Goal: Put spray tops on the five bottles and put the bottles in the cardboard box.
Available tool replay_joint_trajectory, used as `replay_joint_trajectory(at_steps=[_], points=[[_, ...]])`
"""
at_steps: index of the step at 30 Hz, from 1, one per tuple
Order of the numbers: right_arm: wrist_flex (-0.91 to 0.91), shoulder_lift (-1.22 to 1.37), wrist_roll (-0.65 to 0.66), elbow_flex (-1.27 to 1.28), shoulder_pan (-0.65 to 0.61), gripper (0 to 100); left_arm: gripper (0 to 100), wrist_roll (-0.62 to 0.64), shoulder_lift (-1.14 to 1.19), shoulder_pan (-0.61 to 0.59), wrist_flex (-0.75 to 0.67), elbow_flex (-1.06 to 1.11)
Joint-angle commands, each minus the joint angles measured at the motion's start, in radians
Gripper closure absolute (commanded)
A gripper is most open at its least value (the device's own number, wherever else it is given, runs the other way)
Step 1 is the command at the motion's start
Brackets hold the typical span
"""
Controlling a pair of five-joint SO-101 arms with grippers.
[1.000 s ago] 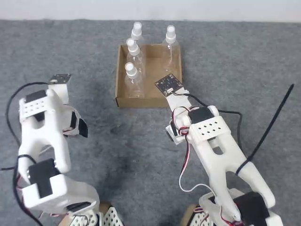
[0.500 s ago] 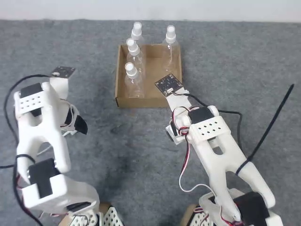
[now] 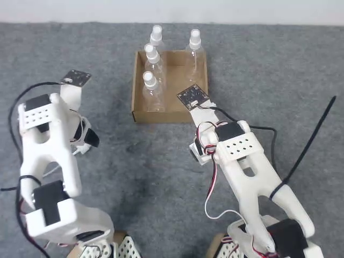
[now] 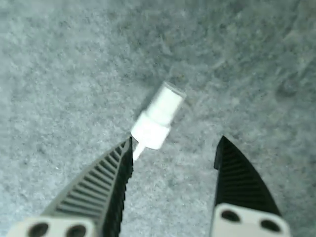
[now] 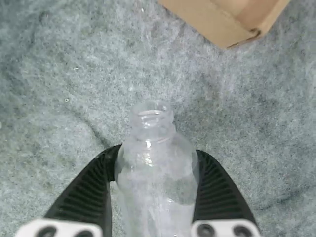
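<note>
A white spray top lies on its side on the grey carpet. My left gripper hangs open just over it, one finger close beside its collar. My right gripper is shut on a clear bottle with a bare, open neck, held on its side near a corner of the cardboard box. In the high view the box holds several clear bottles with white spray tops. The left gripper is to the left of the box, and the right arm is just in front of it.
Grey carpet covers the table, with open room between the two arms and on both sides of the box. A black cable rises at the right. The arm bases stand at the near edge.
The left arm's wrist has swung slightly up and toward the far side, with its gripper shifting a little. The right arm and its bottle have stayed put.
</note>
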Motion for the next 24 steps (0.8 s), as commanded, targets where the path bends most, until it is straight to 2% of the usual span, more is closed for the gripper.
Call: replay_joint_trajectory(at_steps=[1,19,24], points=[[-0.018,-0.048,0.0,-0.008,0.012,95.8,75,-0.061,0.028,0.008,-0.052,-0.047],[-0.018,-0.048,0.0,-0.008,0.012,95.8,80,-0.074,0.382,0.032,-0.046,-0.26],[-0.018,-0.048,0.0,-0.008,0.012,95.8,90,-0.075,0.382,0.034,-0.023,-0.265]])
